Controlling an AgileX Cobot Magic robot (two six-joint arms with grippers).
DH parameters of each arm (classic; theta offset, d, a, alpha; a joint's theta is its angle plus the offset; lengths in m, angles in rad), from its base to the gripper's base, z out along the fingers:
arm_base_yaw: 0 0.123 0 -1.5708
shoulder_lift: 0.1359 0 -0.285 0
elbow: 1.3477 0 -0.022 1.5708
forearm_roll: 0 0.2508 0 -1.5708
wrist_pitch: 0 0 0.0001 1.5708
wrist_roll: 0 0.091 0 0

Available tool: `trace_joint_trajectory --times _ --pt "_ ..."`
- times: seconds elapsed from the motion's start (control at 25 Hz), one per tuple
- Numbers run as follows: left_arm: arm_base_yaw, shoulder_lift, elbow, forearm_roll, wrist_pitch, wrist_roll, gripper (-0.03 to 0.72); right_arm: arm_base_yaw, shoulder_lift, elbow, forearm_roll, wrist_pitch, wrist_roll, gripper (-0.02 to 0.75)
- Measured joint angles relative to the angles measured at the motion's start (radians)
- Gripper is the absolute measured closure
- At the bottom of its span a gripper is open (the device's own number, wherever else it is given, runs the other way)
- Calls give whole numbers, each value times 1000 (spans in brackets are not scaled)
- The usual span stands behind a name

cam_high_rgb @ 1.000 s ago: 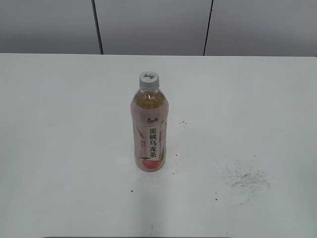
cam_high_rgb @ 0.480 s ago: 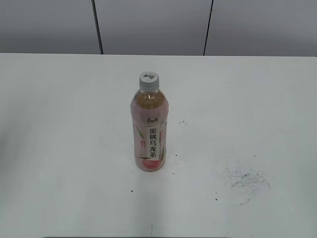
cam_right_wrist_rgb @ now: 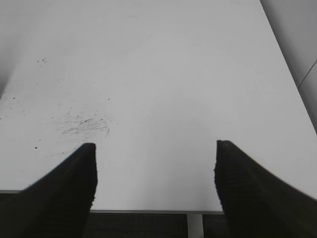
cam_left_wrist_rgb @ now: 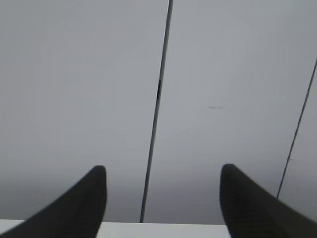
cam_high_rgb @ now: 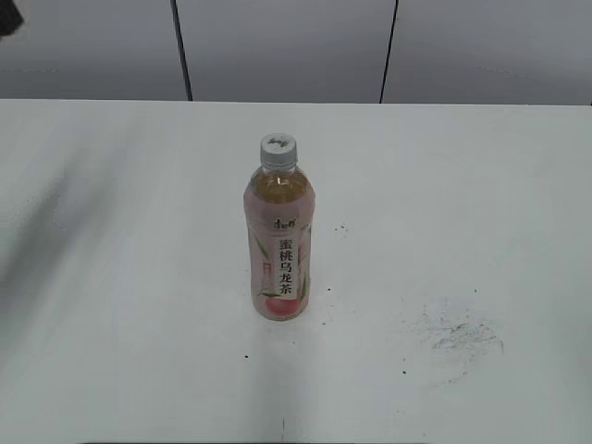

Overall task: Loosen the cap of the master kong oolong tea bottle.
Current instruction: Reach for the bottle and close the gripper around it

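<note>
The master kong oolong tea bottle (cam_high_rgb: 279,250) stands upright in the middle of the white table (cam_high_rgb: 462,185), its pink label and white strip of characters facing the camera. Its white-grey cap (cam_high_rgb: 277,148) sits on the neck. Nothing touches the bottle. In the left wrist view my left gripper (cam_left_wrist_rgb: 162,171) is open and empty, pointing at the grey wall above the table's far edge. My right gripper (cam_right_wrist_rgb: 154,146) is open and empty above the table's near edge. Neither wrist view shows the bottle.
A dark shape (cam_high_rgb: 7,14) pokes into the top left corner of the exterior view, with a soft shadow on the table below it. Scuff marks (cam_high_rgb: 458,338) lie right of the bottle and show as scuff marks (cam_right_wrist_rgb: 84,124) in the right wrist view. Grey wall panels (cam_high_rgb: 287,46) stand behind.
A dark shape has come into the top left corner of the exterior view and a shadow has spread over the table's left side. The bottle has not moved.
</note>
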Motion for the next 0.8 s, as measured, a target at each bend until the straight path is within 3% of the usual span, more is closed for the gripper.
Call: trace_joint_trajectory --times 0.12,0.28,0.52,0.8 --pt "-1 128 0 59 -147 -71 216 0 0 0 0 0 0 182" --pt "-1 202 4 179 -190 -183 113 0 0 0 0 0 0 182" --pt "-3 203 130 318 -242 -280 100 0 0 0 0 0 0 182" --pt "-12 206 306 529 -422 -309 100 0 0 0 0 0 0 182"
